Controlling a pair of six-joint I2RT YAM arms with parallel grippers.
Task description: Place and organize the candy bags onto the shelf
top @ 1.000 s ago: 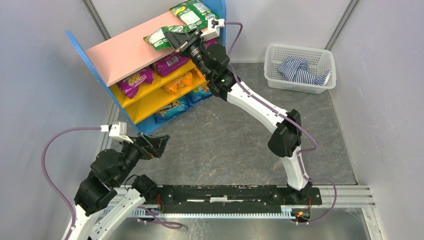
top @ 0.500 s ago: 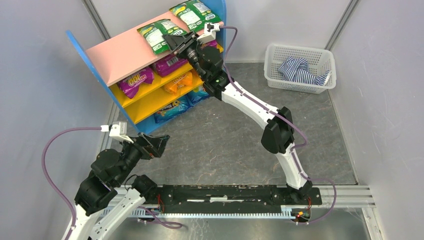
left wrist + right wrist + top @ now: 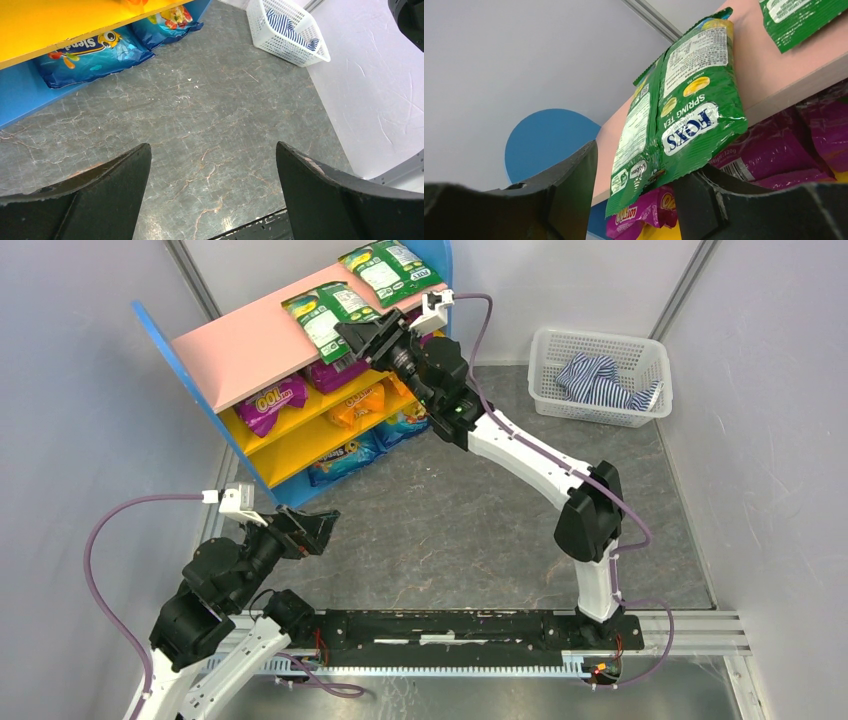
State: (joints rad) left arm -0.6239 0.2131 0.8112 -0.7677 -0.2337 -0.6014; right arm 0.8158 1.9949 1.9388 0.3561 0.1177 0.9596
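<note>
On the shelf's pale pink top board (image 3: 240, 345) lies a green candy bag (image 3: 328, 313), its near end hanging over the front edge. My right gripper (image 3: 358, 340) stands open around that overhanging end; in the right wrist view the green bag (image 3: 689, 110) hangs between the spread fingers of the right gripper (image 3: 639, 170), its corner touching the right finger (image 3: 704, 200). A second green bag (image 3: 390, 268) lies further back. Purple bags (image 3: 270, 400) and an orange bag (image 3: 360, 402) sit on the yellow shelves, and blue bags on the blue bottom board. My left gripper (image 3: 318, 530) hovers open and empty over the floor.
A white mesh basket (image 3: 600, 362) holding a striped cloth stands at the back right. In the left wrist view the blue bags (image 3: 90, 52) lie under the yellow board, with the basket (image 3: 290, 30) at top right and grey marbled floor (image 3: 210, 115) below the left gripper (image 3: 212, 150).
My right gripper has gone from shut on the green bag to open, leaving the bag with its near end hanging over the front edge of the pink top; the right arm shifted slightly right. The left arm has not moved.
</note>
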